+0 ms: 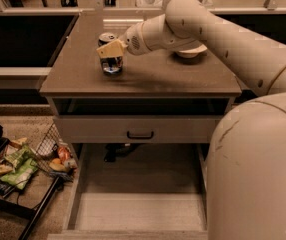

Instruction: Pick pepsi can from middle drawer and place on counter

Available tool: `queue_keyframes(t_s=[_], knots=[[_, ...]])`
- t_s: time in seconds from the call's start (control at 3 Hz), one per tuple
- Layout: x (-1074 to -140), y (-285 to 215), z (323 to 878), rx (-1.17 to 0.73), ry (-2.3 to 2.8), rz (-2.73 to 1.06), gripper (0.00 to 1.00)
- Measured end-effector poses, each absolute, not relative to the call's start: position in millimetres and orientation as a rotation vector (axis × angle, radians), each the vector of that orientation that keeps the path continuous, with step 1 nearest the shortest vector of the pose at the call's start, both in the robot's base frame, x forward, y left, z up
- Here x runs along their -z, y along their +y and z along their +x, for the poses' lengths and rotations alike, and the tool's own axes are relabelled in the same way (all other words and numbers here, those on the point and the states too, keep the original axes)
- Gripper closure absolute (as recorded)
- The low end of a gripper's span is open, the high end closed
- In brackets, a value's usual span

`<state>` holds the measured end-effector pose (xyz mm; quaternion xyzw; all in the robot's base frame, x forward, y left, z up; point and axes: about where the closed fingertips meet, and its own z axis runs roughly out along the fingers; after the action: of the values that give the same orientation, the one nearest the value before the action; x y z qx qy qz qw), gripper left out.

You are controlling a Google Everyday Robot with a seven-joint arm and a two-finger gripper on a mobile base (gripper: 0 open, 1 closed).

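Note:
The pepsi can [112, 64] stands upright on the counter [148, 76], left of its middle, its silver top showing behind the gripper. My gripper [111, 50] reaches in from the right and is opening around the can's upper half, one cream finger [109, 48] across its front. The can's base is at the counter's surface, with a shadow beside it. The middle drawer [140, 211] is pulled open below, and its pale floor is bare.
A cream bowl [192, 52] sits on the counter behind my arm, mostly hidden. A grey drawer front with a black handle [139, 134] is under the counter. A wire rack with snack packets [18, 166] stands on the floor at the left. My robot's body fills the right side.

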<state>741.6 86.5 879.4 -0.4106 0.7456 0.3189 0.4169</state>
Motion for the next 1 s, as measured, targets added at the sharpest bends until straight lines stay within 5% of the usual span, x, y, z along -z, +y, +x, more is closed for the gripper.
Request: queue_keyframes(t_s=[1.0], knots=[[-878.4,92.2,740.6,-0.809,1.872,-1.038,0.12]])
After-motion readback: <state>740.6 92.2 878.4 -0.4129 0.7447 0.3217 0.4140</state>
